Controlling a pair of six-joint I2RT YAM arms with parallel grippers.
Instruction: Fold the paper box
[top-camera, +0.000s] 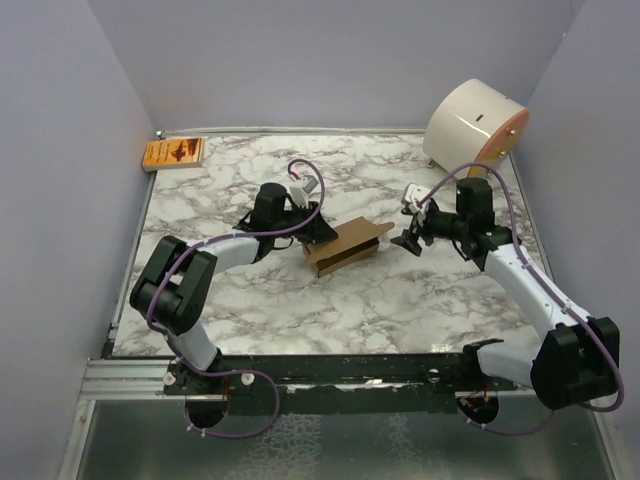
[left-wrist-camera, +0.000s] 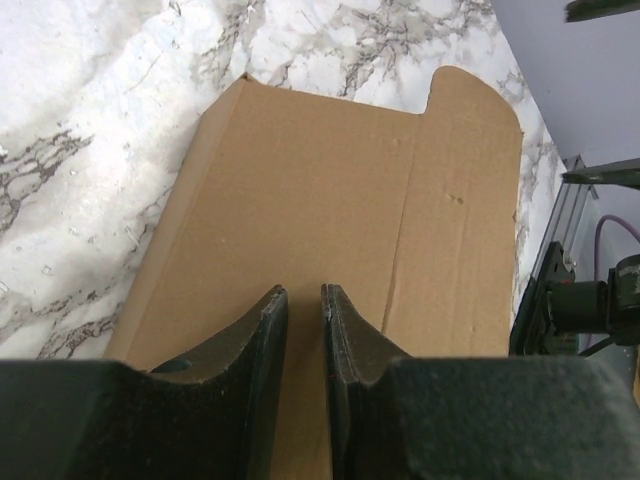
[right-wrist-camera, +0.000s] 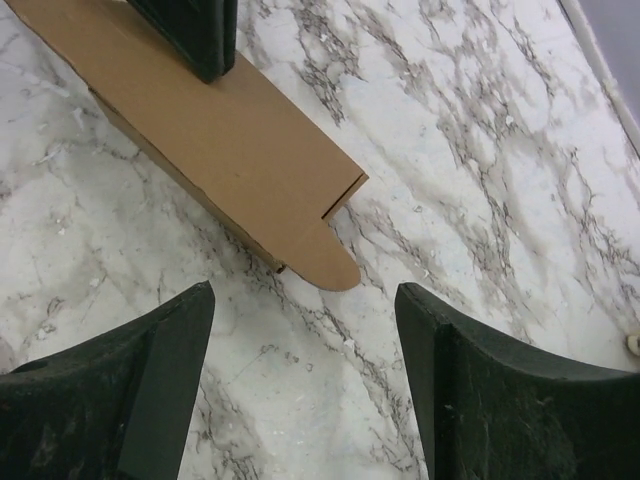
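Left gripper (left-wrist-camera: 304, 292): fingers (left-wrist-camera: 262, 330) drawn almost together, leaving only a narrow slit. Brown cardboard shows through the slit; whether a panel is pinched between them cannot be told. The gripper sits on the left end of the paper box (left-wrist-camera: 350, 190), its tips over a flat creased panel.

Right gripper (right-wrist-camera: 303, 292): released, jaws spread wide, holding nothing. It hangs above the bare table (top-camera: 380, 300) just beside the right end of the box and does not touch it. From the right wrist camera, a rounded tab (right-wrist-camera: 335, 265) at that end of the box points toward the gap between the two fingers.

Paper box: lies near the middle of the marble-patterned table, between the two grippers, set at a slant, with its right end farther from the arm bases than its left.

Surroundings: a small orange packet (top-camera: 173, 153) lies in the far left corner. A large white cylinder (top-camera: 470, 120) lies on its side in the far right corner. Both are well apart from the box.
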